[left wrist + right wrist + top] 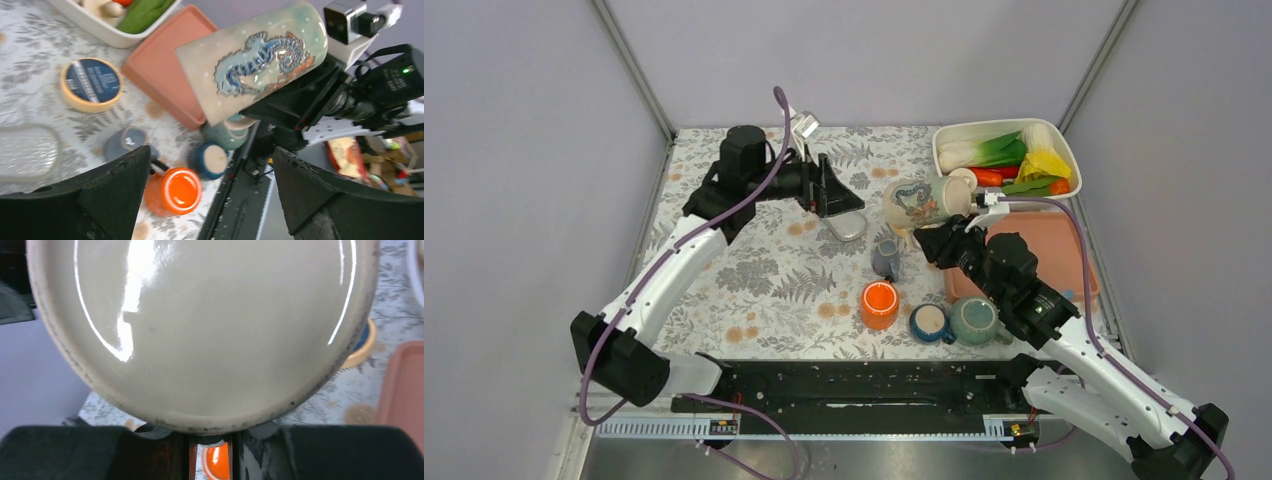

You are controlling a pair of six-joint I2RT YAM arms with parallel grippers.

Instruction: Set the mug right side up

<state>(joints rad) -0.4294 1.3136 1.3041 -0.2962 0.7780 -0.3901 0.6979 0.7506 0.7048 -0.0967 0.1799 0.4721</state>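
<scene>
Your white arms (669, 270) have black joints and trailing purple cables (724, 212); left end effector (211, 152) and right end effector (210, 440) are black.

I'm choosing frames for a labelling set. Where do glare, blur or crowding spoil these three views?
Top external: even light, sharp, no strong glare on the held mug. Left wrist: the mug's seahorse print reads clearly with small highlights, but the view's own fingers are dark and soft-edged. Right wrist: the mug's glossy pale end fills the frame, streaked with white glare; the tablecloth behind is blurred.

An orange cup (879, 305), a blue cup (929, 323) and a teal mug (974, 320) stand beside a pink tray (1062, 252).
</scene>
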